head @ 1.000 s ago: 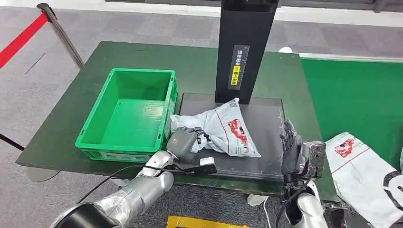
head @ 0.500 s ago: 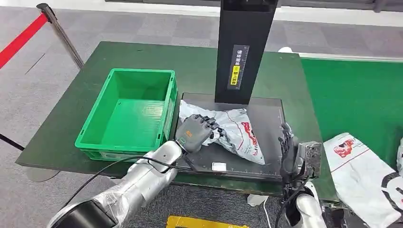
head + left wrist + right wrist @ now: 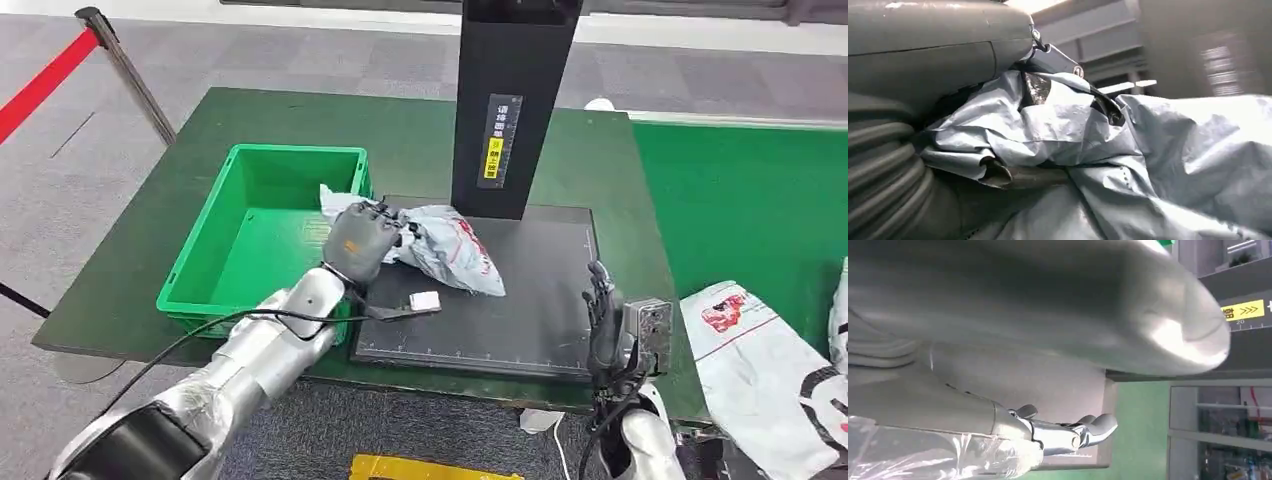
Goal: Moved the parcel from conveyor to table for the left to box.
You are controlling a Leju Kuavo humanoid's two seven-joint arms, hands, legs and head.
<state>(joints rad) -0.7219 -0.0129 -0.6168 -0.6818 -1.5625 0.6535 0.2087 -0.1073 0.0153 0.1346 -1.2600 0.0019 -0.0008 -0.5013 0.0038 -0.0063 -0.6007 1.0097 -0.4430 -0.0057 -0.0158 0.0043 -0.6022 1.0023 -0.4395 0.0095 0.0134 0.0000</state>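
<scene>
A crumpled grey plastic parcel (image 3: pixel 445 245) with red print hangs at the right rim of the green crate (image 3: pixel 215 262), its tail trailing over the black scale plate (image 3: pixel 520 300). My left hand (image 3: pixel 360 243) grips the parcel's near end, lifted off the plate; the left wrist view shows the grey film (image 3: pixel 1168 150) bunched against the thumb. My right hand (image 3: pixel 604 312) stands open at the plate's right front corner, fingers pointing up, holding nothing, and it shows close up in the right wrist view (image 3: pixel 1068 435).
A black post (image 3: pixel 510 100) with a yellow label rises at the back of the plate. More white parcels (image 3: pixel 765 360) lie on the green conveyor at the right. A red barrier belt and its stanchion (image 3: pixel 125 70) stand at the far left.
My left hand has lifted the parcel off the plate and carried it left and back toward the crate's rim. The right hand has barely moved.
</scene>
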